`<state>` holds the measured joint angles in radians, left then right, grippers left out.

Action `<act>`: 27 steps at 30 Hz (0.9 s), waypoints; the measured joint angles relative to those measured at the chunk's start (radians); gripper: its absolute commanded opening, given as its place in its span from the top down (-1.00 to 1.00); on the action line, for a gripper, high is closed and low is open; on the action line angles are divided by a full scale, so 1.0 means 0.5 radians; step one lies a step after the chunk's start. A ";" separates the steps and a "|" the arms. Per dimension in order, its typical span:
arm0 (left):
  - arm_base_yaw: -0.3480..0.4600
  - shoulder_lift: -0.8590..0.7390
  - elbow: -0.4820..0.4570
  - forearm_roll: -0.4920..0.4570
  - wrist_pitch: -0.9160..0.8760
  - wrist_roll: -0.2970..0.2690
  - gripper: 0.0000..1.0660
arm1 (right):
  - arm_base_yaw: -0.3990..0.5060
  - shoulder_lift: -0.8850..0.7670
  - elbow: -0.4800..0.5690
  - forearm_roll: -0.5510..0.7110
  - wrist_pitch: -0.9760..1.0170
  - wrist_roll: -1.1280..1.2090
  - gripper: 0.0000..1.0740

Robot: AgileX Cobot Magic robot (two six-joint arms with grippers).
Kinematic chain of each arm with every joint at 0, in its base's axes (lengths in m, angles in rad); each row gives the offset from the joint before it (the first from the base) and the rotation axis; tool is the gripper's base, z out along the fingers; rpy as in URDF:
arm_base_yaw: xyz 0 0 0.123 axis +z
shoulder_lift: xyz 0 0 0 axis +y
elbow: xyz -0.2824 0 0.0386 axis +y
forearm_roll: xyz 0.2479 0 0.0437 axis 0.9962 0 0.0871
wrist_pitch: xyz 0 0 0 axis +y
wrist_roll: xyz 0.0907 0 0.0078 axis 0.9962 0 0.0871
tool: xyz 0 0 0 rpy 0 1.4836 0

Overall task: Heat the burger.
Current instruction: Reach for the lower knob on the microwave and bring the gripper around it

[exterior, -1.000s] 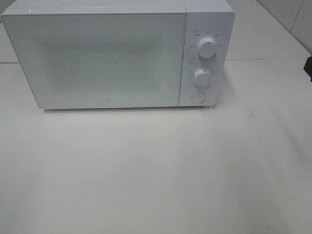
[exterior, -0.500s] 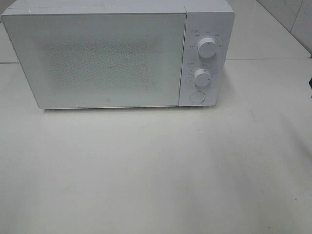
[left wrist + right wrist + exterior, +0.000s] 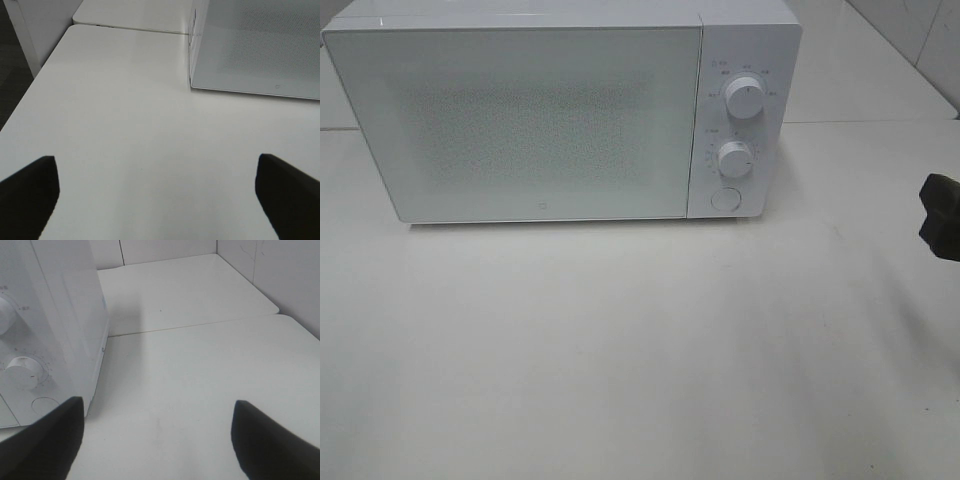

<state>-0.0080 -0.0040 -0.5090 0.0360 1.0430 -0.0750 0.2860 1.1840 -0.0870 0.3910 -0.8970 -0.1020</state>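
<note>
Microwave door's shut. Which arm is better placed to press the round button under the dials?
Likely right. The right pincer is open beside the control panel, with the round button close ahead. The left pincer faces the door's far edge.

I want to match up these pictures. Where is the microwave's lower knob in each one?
Exterior high: lower knob on the microwave panel, between the upper knob and the round button.
Left wrist: not in it; only the microwave's door shows.
Right wrist: lower knob beside the round button.
Shared landmark: the microwave, in all three.
</note>
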 measured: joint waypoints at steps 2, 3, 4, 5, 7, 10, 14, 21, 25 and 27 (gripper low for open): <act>0.000 0.000 0.000 0.000 0.000 0.000 -0.87 | 0.130 0.000 0.000 0.146 -0.044 -0.116 -0.42; 0.000 0.000 0.000 0.000 0.000 0.000 -0.87 | 0.130 0.000 0.000 0.146 -0.044 -0.116 -0.42; 0.000 0.000 0.000 0.000 0.000 0.000 -0.87 | 0.210 0.000 0.000 0.246 -0.080 -0.190 -0.42; 0.000 0.000 0.000 0.000 0.000 0.000 -0.87 | 0.256 0.000 0.000 0.286 -0.096 -0.218 -0.42; 0.000 0.000 0.000 0.000 0.000 0.000 -0.87 | 0.344 0.000 0.000 0.382 -0.136 -0.286 -0.42; 0.000 0.000 0.000 0.000 0.000 0.000 -0.87 | 0.464 0.000 0.000 0.512 -0.186 -0.354 -0.42; 0.000 0.000 0.000 0.000 0.000 0.000 -0.87 | 0.568 0.008 0.000 0.602 -0.234 -0.394 -0.42; 0.000 0.000 0.000 0.000 0.000 0.000 -0.87 | 0.868 0.282 -0.016 0.772 -0.432 -0.426 -0.42; 0.000 0.000 0.000 0.000 0.000 0.000 -0.87 | 1.012 0.460 -0.116 0.894 -0.456 -0.426 -0.42; 0.000 0.000 0.000 0.000 0.000 0.000 -0.87 | 1.064 0.560 -0.174 0.926 -0.476 -0.426 -0.42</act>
<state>-0.0080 -0.0040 -0.5090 0.0360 1.0430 -0.0750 0.8180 1.4640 -0.1740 0.8540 -1.1350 -0.3150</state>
